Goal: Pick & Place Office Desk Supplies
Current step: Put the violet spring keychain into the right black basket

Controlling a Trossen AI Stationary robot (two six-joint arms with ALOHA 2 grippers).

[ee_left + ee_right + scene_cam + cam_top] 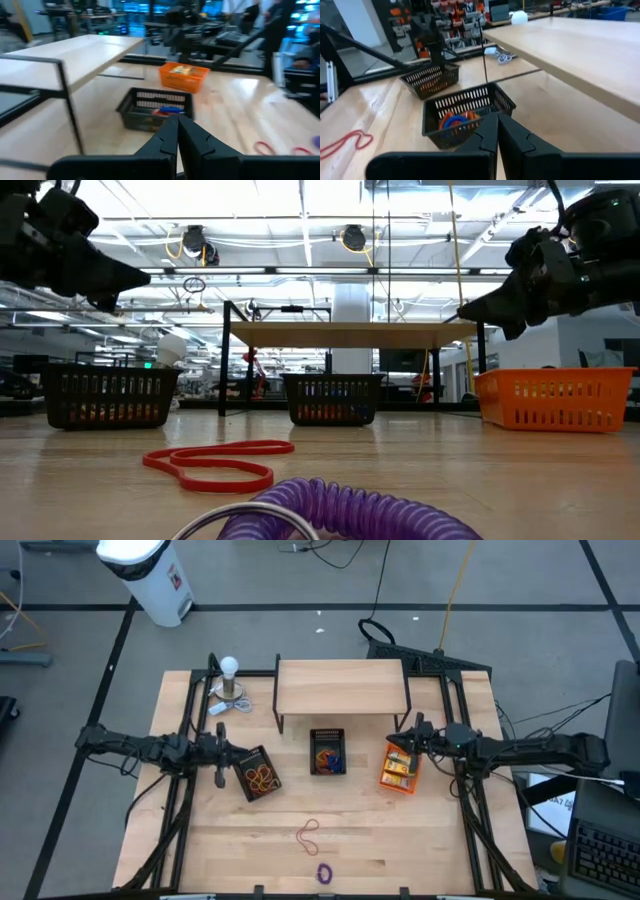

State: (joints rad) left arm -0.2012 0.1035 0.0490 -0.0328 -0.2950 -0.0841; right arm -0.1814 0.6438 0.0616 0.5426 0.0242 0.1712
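two thin loops, red rubber band and coiled purple ring, lie on wood.

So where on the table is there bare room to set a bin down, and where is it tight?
Bare wood lies at both front corners, either side of the red rubber band and the purple coil. It is crowded in the row in front of the wooden shelf: left black mesh bin, middle black mesh bin, orange bin.
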